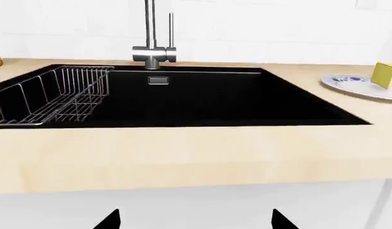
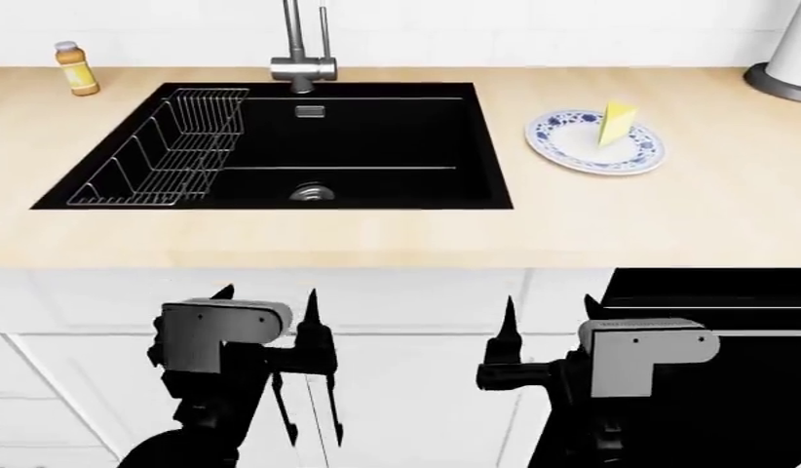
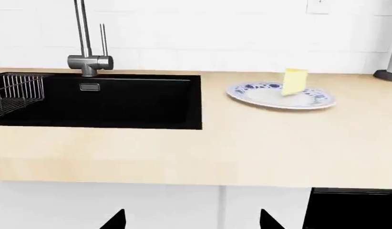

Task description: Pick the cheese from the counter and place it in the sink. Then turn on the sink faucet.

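Cheese sits on plate beside sink; both arms' jaws gape, holding nothing; no writing legible.

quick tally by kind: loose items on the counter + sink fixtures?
Cheese: 1, on the plate
Plate: 1
Bottle: 1
Grey-based object at far right, cut off: 1
Sink: 1
Wire rack: 1, in the sink
Faucet: 1
Total: 7

Both grippers low, jaws apart, empty.
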{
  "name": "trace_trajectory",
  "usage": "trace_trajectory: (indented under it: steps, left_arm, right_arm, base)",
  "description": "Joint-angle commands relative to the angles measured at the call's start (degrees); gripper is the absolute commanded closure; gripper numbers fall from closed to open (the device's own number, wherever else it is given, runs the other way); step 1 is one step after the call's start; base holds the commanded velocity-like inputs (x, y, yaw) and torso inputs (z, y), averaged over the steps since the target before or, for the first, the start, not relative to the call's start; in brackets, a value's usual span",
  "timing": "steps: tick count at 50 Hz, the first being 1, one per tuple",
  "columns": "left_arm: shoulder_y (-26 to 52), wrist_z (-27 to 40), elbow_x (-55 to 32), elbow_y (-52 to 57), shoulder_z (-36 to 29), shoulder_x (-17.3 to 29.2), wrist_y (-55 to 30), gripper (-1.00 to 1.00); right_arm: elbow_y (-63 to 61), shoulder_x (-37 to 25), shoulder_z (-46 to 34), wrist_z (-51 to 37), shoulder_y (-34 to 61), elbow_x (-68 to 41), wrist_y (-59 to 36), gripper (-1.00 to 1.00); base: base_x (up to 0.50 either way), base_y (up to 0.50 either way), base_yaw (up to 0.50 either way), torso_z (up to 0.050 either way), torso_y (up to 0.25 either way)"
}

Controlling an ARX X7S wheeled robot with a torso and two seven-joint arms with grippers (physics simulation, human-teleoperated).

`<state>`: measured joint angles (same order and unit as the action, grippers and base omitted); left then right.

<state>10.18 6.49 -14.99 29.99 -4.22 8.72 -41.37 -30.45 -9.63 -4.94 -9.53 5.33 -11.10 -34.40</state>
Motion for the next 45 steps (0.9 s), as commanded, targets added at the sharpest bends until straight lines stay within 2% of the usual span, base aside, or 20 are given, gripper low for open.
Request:
trace_trajectory:
  steps: [1, 2, 5, 9, 10, 12, 13, 14, 16, 21, 23, 31, 38, 42, 45]
  left_arm:
    - [20.2, 1.8, -12.4, 20.2, 8.5, -0.9, -40.9, -1.00]
    - [24.6, 1.9, -13.4, 19.8, 9.5, -1.6, -45.8, -1.00]
    - [29.7, 4.6, -17.0, 17.2, 10.2, -1.3, -48.6, -1.00]
    - [37.3, 17.6, -33.6, 11.3, 10.7, 2.0, -48.6, -1.00]
    - [40.4, 22.6, -40.8, 8.0, 11.3, 2.9, -48.6, -1.00]
    - [44.7, 26.7, -45.3, 4.0, 10.6, 3.8, -48.4, -1.00]
    - [47.3, 26.1, -44.2, 1.9, 8.7, 4.5, -47.3, -1.00]
    - [49.7, 25.3, -42.5, -1.3, 6.5, 5.0, -46.0, -1.00]
    - [51.3, 24.4, -40.7, -3.7, 4.1, 5.5, -44.1, -1.00]
    - [59.6, 19.4, -32.4, -19.3, -4.6, 5.7, -35.8, -1.00]
    - [64.0, 17.3, -28.2, -28.3, -7.7, 5.0, -31.0, -1.00]
    - [71.2, 12.2, -21.0, -46.0, -14.1, 2.5, -21.5, -1.00]
    - [76.8, 7.2, -15.4, -65.4, -18.2, -2.6, -9.2, -1.00]
    - [81.1, 4.3, -12.7, -76.6, -20.8, -5.8, -3.9, -1.00]
    - [85.4, 2.7, -13.2, -89.0, -24.7, -8.7, 3.3, -1.00]
  right_arm:
    - [-23.1, 0.0, 7.2, -2.8, 14.7, -8.5, -38.4, -1.00]
    - [-24.3, -0.3, 8.6, -2.4, 19.9, -9.8, -44.6, -1.00]
    - [-24.3, -0.4, 8.9, -3.3, 25.1, -10.2, -50.0, -1.00]
    - [-22.5, -0.1, 9.0, -3.7, 31.9, -11.3, -55.2, -1.00]
    - [-20.7, -0.9, 10.5, -6.6, 33.6, -17.6, -55.6, -1.00]
    - [-16.1, -4.0, 13.2, -20.0, 37.9, -34.8, -55.6, -1.00]
    - [-12.3, -5.4, 13.5, -25.6, 41.2, -42.4, -55.5, -1.00]
    - [-8.4, -6.4, 13.0, -28.8, 44.2, -45.5, -55.5, -1.00]
    - [-6.2, -7.6, 10.8, -29.3, 46.2, -45.1, -54.1, -1.00]
    - [7.9, -8.5, 2.0, -24.0, 54.5, -38.7, -46.2, -1.00]
    - [17.9, -8.0, -1.8, -20.8, 59.2, -35.3, -42.9, -1.00]
    - [34.6, -7.0, -10.2, -13.4, 67.2, -27.8, -32.5, -1.00]
    - [58.4, -2.8, -16.2, -6.7, 76.2, -20.2, -19.9, -1.00]
    - [69.9, -0.9, -17.2, -3.4, 80.2, -18.1, -14.1, -1.00]
    - [84.5, 2.1, -18.8, -0.1, 84.7, -15.1, -6.2, -1.00]
  base:
    - [0.00, 0.00, 0.00, 0.050, 0.031]
    - [0.00, 0.00, 0.00, 0.050, 0.008]
    - [0.00, 0.00, 0.00, 0.050, 0.010]
    - [0.00, 0.00, 0.00, 0.050, 0.011]
    - [0.00, 0.00, 0.00, 0.050, 0.010]
    - [0.00, 0.00, 0.00, 0.050, 0.009]
    - [0.00, 0.00, 0.00, 0.050, 0.008]
    - [0.00, 0.00, 0.00, 0.050, 0.008]
    - [0.00, 0.00, 0.00, 0.050, 0.011]
    - [0.00, 0.00, 0.00, 0.050, 0.009]
    - [0.00, 0.00, 0.00, 0.050, 0.010]
    - [0.00, 0.00, 0.00, 0.050, 0.010]
    - [0.00, 0.00, 0.00, 0.050, 0.009]
    - [0.00, 0.00, 0.00, 0.000, 0.000]
    - [0.00, 0.00, 0.00, 0.000, 0.000]
